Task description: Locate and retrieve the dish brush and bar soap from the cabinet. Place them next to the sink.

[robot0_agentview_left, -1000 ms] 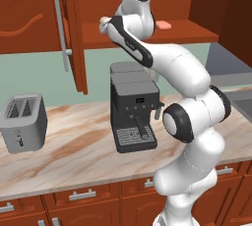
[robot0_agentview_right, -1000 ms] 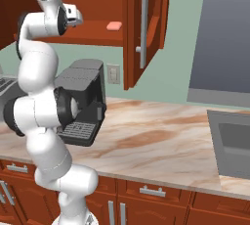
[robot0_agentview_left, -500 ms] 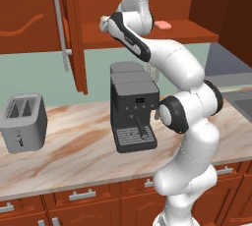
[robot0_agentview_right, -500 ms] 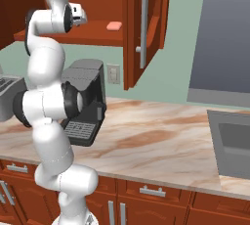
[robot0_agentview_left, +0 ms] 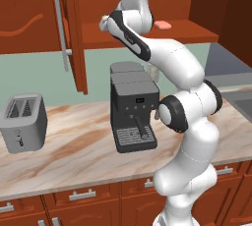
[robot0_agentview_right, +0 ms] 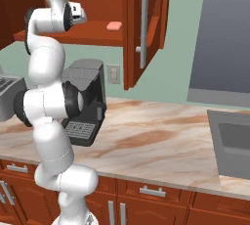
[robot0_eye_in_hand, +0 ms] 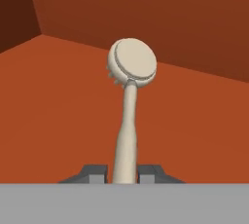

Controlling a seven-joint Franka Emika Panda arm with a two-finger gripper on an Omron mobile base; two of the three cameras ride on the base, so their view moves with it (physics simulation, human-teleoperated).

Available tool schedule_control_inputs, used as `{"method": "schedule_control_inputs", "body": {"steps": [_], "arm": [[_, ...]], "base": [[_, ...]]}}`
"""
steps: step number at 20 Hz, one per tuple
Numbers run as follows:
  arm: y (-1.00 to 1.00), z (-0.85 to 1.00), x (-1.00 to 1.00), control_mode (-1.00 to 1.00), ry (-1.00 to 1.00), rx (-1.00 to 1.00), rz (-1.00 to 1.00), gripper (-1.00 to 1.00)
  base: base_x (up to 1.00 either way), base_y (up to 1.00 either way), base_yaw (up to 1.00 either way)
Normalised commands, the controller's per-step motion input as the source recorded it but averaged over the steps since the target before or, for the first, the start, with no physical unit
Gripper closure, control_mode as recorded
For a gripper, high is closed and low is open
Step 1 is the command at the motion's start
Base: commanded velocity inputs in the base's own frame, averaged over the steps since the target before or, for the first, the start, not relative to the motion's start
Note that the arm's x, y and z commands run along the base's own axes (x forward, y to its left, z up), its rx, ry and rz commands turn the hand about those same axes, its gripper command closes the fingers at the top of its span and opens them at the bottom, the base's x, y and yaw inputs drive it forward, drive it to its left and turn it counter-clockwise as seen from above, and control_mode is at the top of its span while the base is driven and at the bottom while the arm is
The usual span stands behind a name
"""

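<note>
- Up inside the open cabinet (robot0_agentview_left: 147, 4), the gripper (robot0_eye_in_hand: 124, 173) sat at the shelf level, its two dark tips either side of the dish brush (robot0_eye_in_hand: 129, 106) handle and apparently pinching it near the handle's end.
- Seen from the hand, the brush ran straight away from the tips, its round cream head furthest out against the red-brown back wall; taking the thin handle rather than the wide head made sense, since the handle fitted between the tips.
- Whether the brush was resting on the shelf floor or lifted just clear of it could not be told from these views.
- The bar soap (robot0_agentview_left: 163, 24) lay flat on the same shelf, further toward the robot's right and apart from the hand, so it looked like the second item to fetch.
- The cabinet door (robot0_agentview_right: 146, 23) stood swung wide, which left the shelf reachable for the raised arm.
- The sink (robot0_agentview_right: 234, 143) was set in the bench (robot0_agentview_right: 146, 141) well off to the right, beyond the coffee machine (robot0_agentview_left: 133, 104), so the brush had a long carry ahead; the toaster (robot0_agentview_left: 23, 122) stood on the other side, out of that path.
- My judgement: the retrieval of the first item was in hand, with nothing placed by the sink yet.
</note>
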Motion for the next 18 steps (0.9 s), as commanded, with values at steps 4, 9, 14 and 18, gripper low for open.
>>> {"method": "schedule_control_inputs", "body": {"steps": [4, 9, 14, 18], "arm": [[0.00, 0.00, -0.04, -1.00, 0.00, 0.00, -0.01, 1.00], [-0.13, 0.10, -0.18, -1.00, 0.00, 0.00, -0.07, 1.00], [-0.31, 0.04, -0.32, -1.00, -0.03, 0.00, -0.11, 1.00], [-0.26, 0.00, -0.28, -1.00, -0.06, 0.02, -0.12, 1.00]], "base": [[0.00, 0.00, 0.00], [0.00, 0.00, 0.00], [0.00, 0.00, 0.00], [0.00, 0.00, 0.00]]}}
